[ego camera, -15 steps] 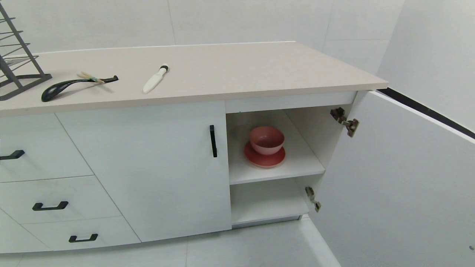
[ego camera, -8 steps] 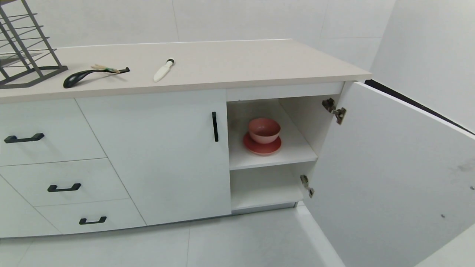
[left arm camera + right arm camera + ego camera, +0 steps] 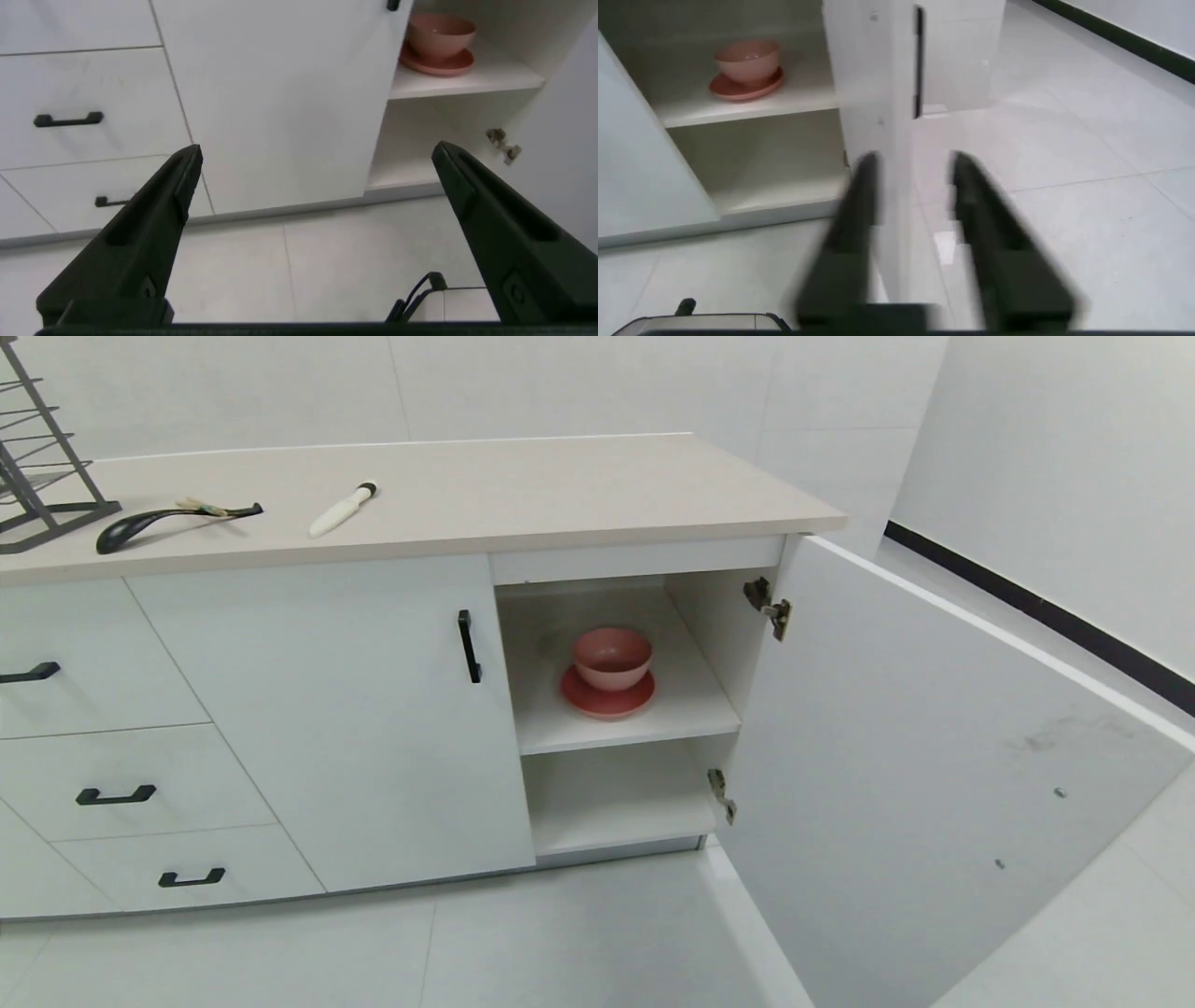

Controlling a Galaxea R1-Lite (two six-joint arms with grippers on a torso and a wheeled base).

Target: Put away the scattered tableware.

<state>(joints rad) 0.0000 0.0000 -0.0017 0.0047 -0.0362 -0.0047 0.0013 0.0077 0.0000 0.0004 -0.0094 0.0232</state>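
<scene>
Counter (image 3: 523, 495): pale top. Its front edge runs along above the drawers (image 3: 103, 775) and doors, and its right corner ends over the open cupboard.

Tableware on the counter, toward its left end:
- A black ladle (image 3: 140, 525) lies with chopsticks (image 3: 201, 507) across its handle.
- A white knife (image 3: 341, 510) lies apart from them, to their right and short of the front edge.
- A wire rack (image 3: 47, 476) stands at the far left, cut off by the frame.

Cupboard:
- The left door (image 3: 327, 728) is shut and has a black handle (image 3: 469, 646).
- The right door (image 3: 934, 756) is swung out wide on two hinges, its free edge toward me.
- A pink bowl (image 3: 611, 657) sits upright on a red plate (image 3: 607, 695), centred on the upper shelf (image 3: 691, 714). Shelf surface shows on either side of the plate.
- The lower shelf (image 3: 616, 812) lies beneath. Its left part is hidden behind the shut door.
- The tiled floor (image 3: 560, 943) spreads out in front.

My left gripper (image 3: 318, 215): low and level, facing the shut door and the drawers. Its fingers are spread wide with nothing between them.

My right gripper (image 3: 920, 233): low, pointing at the open door seen edge-on. Its fingers stand a narrow gap apart and hold nothing. They are blurred, so I cannot tell whether they touch the door's edge.
</scene>
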